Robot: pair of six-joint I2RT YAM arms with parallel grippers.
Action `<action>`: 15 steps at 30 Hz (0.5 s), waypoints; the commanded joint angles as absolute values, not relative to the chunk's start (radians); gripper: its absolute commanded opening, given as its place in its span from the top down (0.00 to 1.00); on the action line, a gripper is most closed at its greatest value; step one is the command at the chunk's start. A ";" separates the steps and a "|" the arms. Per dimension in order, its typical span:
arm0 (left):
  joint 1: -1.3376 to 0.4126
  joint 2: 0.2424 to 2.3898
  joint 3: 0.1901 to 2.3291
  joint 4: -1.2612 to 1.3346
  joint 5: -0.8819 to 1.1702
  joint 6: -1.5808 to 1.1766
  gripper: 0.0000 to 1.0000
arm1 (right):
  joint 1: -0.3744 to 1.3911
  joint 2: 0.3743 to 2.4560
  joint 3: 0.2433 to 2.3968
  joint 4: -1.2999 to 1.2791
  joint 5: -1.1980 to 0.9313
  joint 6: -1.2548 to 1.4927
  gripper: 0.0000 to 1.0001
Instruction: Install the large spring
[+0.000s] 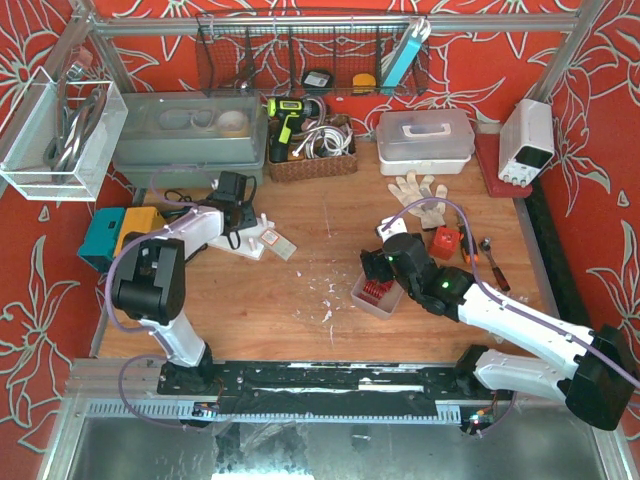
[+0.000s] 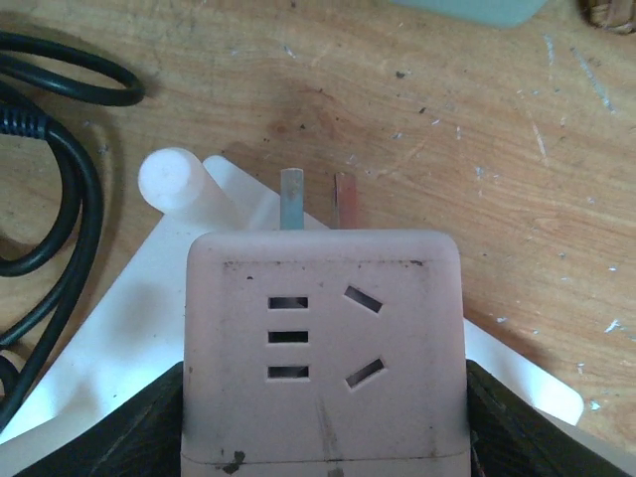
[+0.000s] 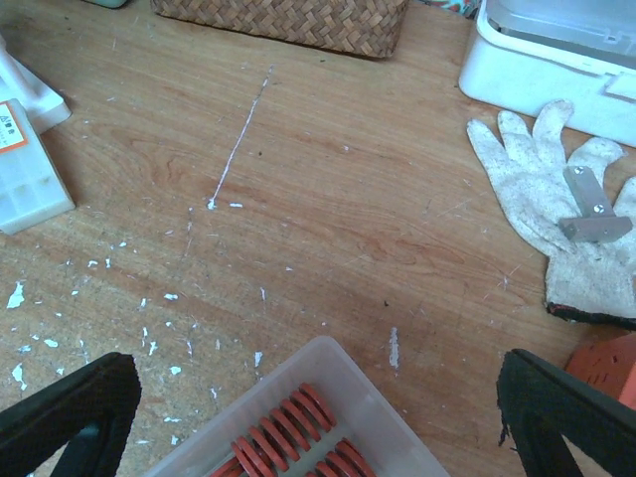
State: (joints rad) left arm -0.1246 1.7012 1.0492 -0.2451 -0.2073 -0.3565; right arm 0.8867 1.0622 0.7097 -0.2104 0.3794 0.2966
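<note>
1. Right claw (image 3: 313, 368): its two black fingers stand as wide apart as they go, with nothing between them and nothing held
2. Task item: the red coiled metal springs (image 3: 283, 427) lie in a clear rectangular plastic tray (image 3: 393, 422). The tray sits directly beneath this claw, centred between the fingers and on the near side of the fingertips
3. Long axis: the clearest spring lies oblique to the line joining the two fingers, slanting away towards the right-hand finger. A second coil lies just beside it on the right-finger side. Which of them is the large one cannot be told from these views
4. Governing relation, as a judgement: a straight descent reaches the tray, but the wrist needs turning so the fingers close across the coil and not along it. The tray wall nearest the fingertips leaves little room
5. Left claw (image 2: 325, 397): its fingers stand against both flanks of a pale pink squared plastic socket block (image 2: 323, 298), which is held up above a white flat plastic base (image 2: 119, 338). They grip it
6. Nearer arm: the right, by a wide margin. The left claw is well apart from the tray, across the table
7. The seat meant for the spring is not identifiable
</note>
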 commanded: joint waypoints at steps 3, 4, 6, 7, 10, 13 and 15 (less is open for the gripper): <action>-0.130 1.587 1.060 -0.241 -0.197 -0.356 0.60 | 0.896 1.071 0.694 -0.200 0.419 0.287 0.02; -0.133 1.571 1.059 -0.241 -0.195 -0.356 0.62 | 0.895 1.068 0.693 -0.200 0.418 0.287 0.02; -0.142 1.534 1.057 -0.239 -0.195 -0.353 0.67 | 0.895 1.066 0.692 -0.200 0.422 0.286 0.02; -0.148 1.516 1.055 -0.232 -0.194 -0.353 0.67 | 0.895 1.064 0.692 -0.200 0.424 0.286 0.02; -0.167 1.454 1.035 -0.184 -0.152 -0.351 0.70 | 0.895 1.051 0.688 -0.200 0.429 0.287 0.02; -0.207 1.414 1.005 -0.110 -0.115 -0.347 0.70 | 0.896 1.038 0.680 -0.192 0.439 0.289 0.02; -0.244 1.408 0.997 -0.072 -0.113 -0.345 0.70 | 0.896 1.033 0.674 -0.186 0.443 0.290 0.02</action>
State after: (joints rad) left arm -0.1902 1.4403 1.0206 -0.1810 -0.1520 -0.3561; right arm 0.8871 1.0557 0.6956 -0.2028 0.4049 0.2962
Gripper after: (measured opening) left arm 0.604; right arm 0.979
